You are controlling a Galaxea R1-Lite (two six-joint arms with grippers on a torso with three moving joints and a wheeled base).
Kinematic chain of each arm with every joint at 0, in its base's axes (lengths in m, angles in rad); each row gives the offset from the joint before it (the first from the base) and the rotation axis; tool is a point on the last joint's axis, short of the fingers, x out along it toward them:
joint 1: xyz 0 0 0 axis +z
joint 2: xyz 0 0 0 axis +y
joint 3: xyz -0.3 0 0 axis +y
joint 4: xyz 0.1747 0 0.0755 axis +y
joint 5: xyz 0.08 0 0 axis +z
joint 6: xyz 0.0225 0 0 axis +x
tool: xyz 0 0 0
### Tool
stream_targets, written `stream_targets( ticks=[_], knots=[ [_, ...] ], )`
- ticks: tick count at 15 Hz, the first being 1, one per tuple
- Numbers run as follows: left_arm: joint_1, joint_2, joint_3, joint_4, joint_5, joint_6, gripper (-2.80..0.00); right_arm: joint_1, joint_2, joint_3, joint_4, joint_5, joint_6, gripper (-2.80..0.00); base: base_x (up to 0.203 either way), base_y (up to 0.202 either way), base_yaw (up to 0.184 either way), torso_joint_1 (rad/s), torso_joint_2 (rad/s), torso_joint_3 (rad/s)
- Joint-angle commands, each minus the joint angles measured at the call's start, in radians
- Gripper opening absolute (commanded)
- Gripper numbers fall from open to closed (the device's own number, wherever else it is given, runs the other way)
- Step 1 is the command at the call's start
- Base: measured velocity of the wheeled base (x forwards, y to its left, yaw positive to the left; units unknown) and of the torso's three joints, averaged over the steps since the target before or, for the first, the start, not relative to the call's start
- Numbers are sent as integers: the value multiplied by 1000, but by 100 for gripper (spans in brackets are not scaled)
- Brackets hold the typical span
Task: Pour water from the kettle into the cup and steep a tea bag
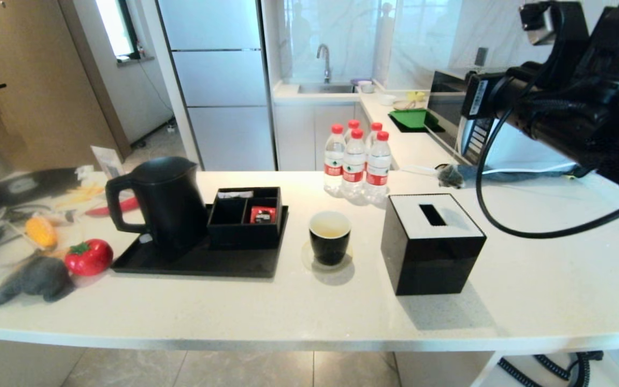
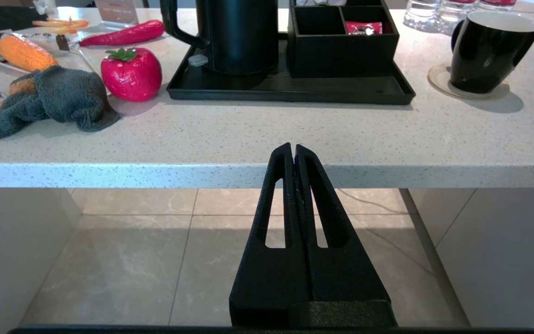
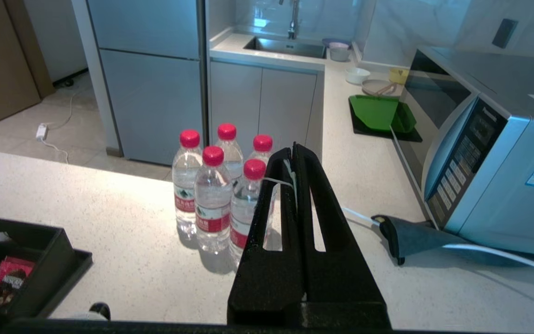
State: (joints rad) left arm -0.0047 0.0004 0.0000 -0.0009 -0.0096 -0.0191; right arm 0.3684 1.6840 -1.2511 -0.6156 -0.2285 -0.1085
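The black kettle [image 1: 156,201] stands upright on a black tray [image 1: 196,263], lid down. The small black cup [image 1: 330,236] sits on a coaster to the right of the tray, with pale water [image 1: 330,228] in its bottom. My right gripper [image 3: 293,149] hangs high above the counter near the bottles, shut on a thin white string [image 3: 271,181] of the tea bag. The sachet itself is hidden below the fingers. My left gripper [image 2: 293,147] is shut and empty, low in front of the counter edge, facing the kettle [image 2: 239,32] and cup [image 2: 489,51].
A black compartment box [image 1: 245,217] with a red packet shares the tray. Several red-capped bottles [image 1: 355,164] stand behind the cup; a black tissue box [image 1: 430,242] stands to its right. A toy tomato [image 1: 89,257], a grey cloth [image 1: 35,279] and a microwave [image 3: 489,153] are nearby.
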Motion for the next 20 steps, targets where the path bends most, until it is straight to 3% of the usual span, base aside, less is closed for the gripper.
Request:
stream_targets(
  ticks=[1, 10, 20],
  knots=[
    [0, 0, 0, -1, 0, -1, -280, -10, -26, 54, -11, -2, -1, -280, 0, 0, 0, 0, 0, 0],
    [0, 0, 0, -1, 0, 0, -280, -10, -85, 178, -29, 2, -2, -280, 0, 0, 0, 0, 0, 0],
    [0, 0, 0, -1, 0, -1, -280, -8, -70, 183, -30, 21, 0, -280, 0, 0, 0, 0, 0, 0]
  ],
)
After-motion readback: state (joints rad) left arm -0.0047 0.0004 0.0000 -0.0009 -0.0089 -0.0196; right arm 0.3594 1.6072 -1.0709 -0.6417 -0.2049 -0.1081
